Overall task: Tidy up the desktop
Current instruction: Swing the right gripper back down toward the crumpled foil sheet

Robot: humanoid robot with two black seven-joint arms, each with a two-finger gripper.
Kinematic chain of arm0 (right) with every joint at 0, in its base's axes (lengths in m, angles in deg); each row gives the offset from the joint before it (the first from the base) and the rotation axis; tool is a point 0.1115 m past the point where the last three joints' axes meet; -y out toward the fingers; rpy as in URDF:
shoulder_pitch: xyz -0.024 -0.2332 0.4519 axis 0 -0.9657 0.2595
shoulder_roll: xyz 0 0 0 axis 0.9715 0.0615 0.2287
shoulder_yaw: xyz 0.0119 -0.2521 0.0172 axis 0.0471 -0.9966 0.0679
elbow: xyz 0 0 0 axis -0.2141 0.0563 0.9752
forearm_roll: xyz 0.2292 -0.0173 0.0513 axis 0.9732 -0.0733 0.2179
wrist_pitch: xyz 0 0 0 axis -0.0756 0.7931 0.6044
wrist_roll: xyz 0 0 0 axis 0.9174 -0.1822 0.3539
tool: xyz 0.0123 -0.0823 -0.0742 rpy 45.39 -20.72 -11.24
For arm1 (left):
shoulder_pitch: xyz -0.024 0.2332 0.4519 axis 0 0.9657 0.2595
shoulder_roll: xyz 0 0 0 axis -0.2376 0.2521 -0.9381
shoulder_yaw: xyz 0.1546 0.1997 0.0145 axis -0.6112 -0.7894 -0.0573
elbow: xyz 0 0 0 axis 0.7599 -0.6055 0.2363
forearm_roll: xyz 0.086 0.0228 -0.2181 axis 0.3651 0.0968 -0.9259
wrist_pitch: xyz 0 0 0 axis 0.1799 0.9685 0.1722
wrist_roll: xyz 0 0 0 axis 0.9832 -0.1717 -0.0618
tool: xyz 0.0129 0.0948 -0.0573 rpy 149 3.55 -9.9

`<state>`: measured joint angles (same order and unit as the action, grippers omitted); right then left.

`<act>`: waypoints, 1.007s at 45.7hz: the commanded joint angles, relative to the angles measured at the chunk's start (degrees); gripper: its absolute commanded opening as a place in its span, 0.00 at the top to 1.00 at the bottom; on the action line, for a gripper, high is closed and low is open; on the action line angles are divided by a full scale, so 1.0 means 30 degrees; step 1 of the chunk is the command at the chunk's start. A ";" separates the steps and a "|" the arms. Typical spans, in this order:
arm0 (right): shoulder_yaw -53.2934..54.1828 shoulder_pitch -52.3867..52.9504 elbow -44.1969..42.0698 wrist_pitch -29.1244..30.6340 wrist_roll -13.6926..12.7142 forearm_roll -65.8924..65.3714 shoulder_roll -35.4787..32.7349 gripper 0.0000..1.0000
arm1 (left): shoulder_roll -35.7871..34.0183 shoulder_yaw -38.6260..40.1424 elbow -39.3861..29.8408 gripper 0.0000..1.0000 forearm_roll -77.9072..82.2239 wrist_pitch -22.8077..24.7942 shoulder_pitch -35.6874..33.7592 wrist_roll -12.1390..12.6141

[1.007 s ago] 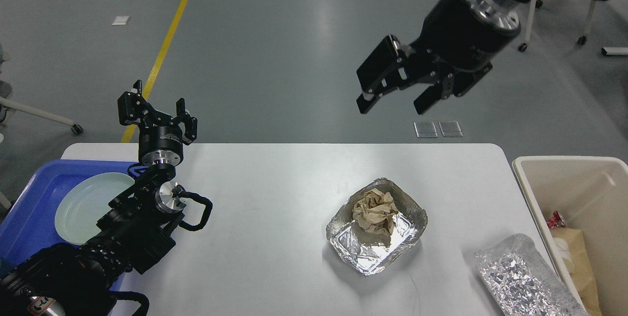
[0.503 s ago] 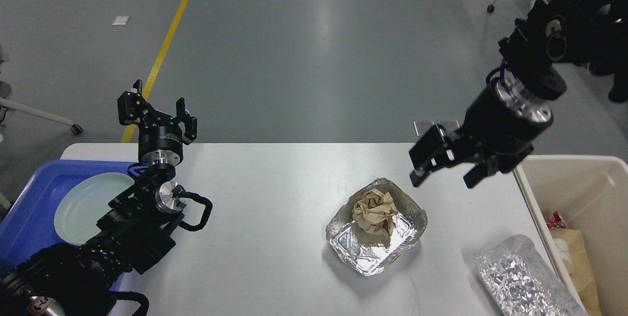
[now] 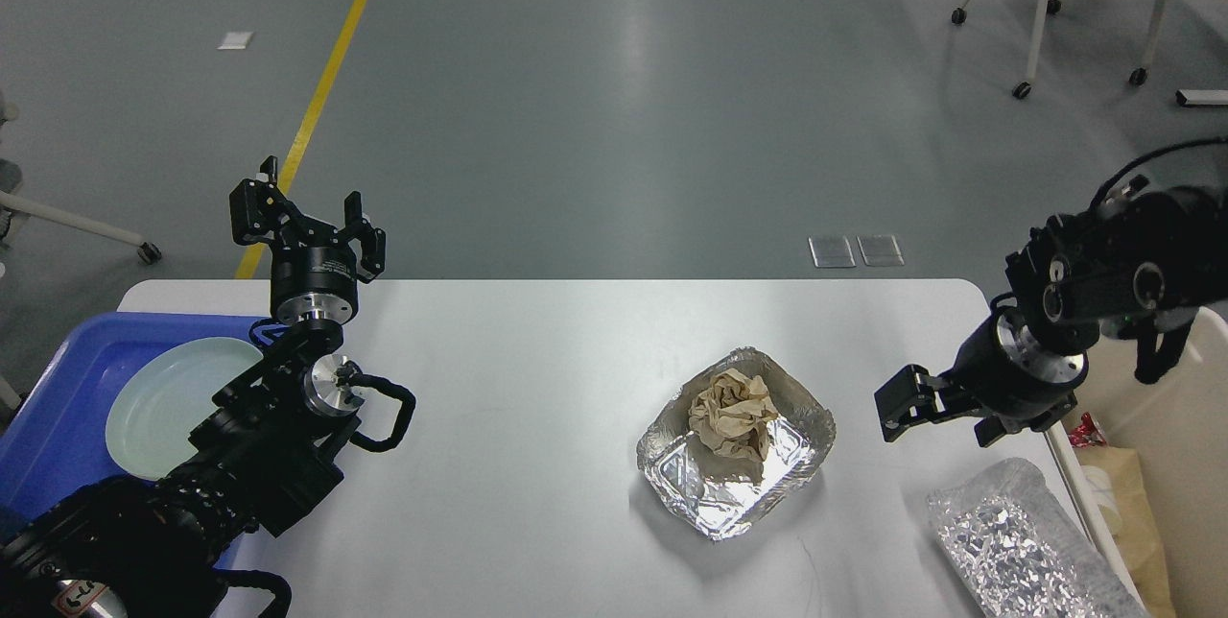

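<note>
Desktop: the desktop (image 3: 537, 503) is seen as a wide white top, on which the foil tray (image 3: 737, 440) sits right of centre; this tray is taken as the landmark.
Tray contents: a crumpled brown paper wad (image 3: 734, 412) is held inside the foil tray.
Right gripper: the right gripper (image 3: 935, 416) is poised just right of the foil tray, well above the desktop, jaws parted and nothing held.
Left gripper: the left gripper (image 3: 305, 226) is raised far left of the foil tray, fingers spread, nothing held.
Other litter: a foil-wrapped bundle (image 3: 1022, 541) lies right of and nearer than the foil tray, beside the cream bin (image 3: 1166, 383).
Blue tray: a blue tray (image 3: 58, 407) with a pale plate (image 3: 168, 397) is set far left of the foil tray.
Step in hand: judged to be the approach for picking up litter.
Next move: a lowering and closing onto the tray rim or the bundle is probably called for, then carriage to the bin.
</note>
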<state>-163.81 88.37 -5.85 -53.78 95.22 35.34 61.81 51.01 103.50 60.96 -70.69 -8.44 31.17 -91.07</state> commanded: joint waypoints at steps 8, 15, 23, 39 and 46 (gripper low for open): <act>0.0466 -0.4872 -0.4629 -0.0839 -0.0226 0.0274 0.0392 0.02 | 0.0000 0.0000 0.0000 0.00 0.0000 0.0000 0.0000 0.0000; 0.0641 -0.6513 -0.6036 -0.0839 -0.0460 0.0363 0.0422 0.02 | 0.0000 0.0000 0.0000 0.00 0.0000 0.0000 0.0000 0.0000; 0.0964 -0.7716 -0.7180 -0.0781 -0.0782 0.1824 0.0247 0.03 | 0.0000 0.0000 0.0000 0.00 0.0000 0.0000 0.0000 0.0000; 0.1550 -0.9151 -0.8323 -0.0781 -0.2189 0.4844 0.0159 0.03 | 0.0000 0.0000 0.0000 0.00 0.0000 0.0000 0.0000 0.0000; 0.1521 -0.9883 -0.8703 -0.0868 -0.2189 0.6865 0.0158 0.05 | 0.0000 0.0000 0.0000 0.00 0.0000 0.0000 0.0000 0.0000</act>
<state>-159.17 60.32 -31.01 -56.18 88.66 51.84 62.31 51.01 103.49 60.96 -70.69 -8.44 31.17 -91.07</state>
